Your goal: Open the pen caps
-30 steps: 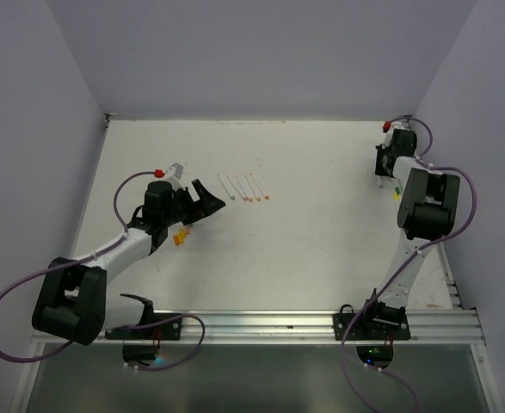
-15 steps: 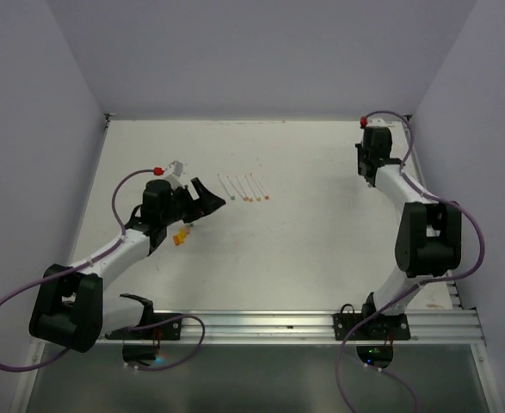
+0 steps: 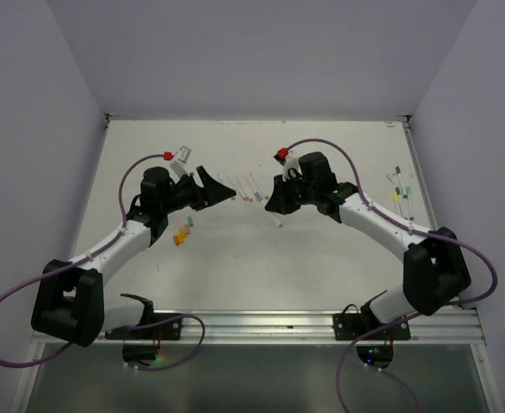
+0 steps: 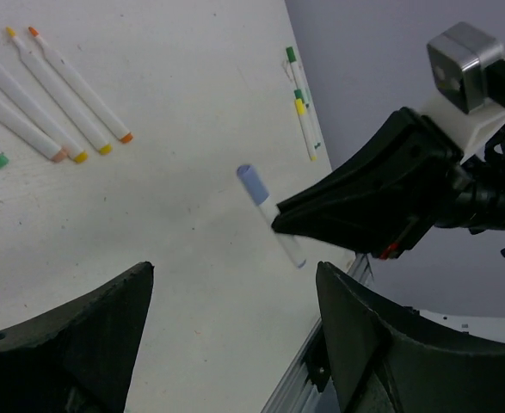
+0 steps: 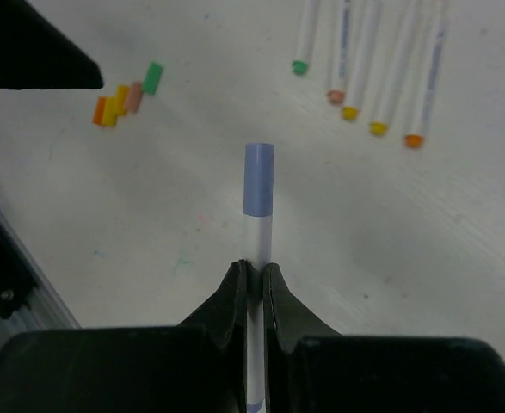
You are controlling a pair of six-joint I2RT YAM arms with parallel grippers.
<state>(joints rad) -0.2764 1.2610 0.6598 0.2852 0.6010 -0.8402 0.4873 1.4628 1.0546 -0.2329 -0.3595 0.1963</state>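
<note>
- My right gripper [image 5: 254,277] was pinched shut on the white barrel of a pen [image 5: 258,237], its jaws narrow; the pen stuck out past my fingertips with its pale blue cap [image 5: 259,179] on the outer end
- My left gripper [image 4: 233,280] was spread wide with nothing between its jaws, facing the capped end of that pen but not touching it
- Both were over the middle of the counter [image 3: 321,267], tips pointed at each other
- A row of five pens [image 5: 368,69] lay side by side just beyond, toward the far edge
- Loose caps [image 5: 125,96] in orange, yellow, pink and green sat clustered toward the left edge
- More pens [image 3: 400,191] lay along the right edge
</note>
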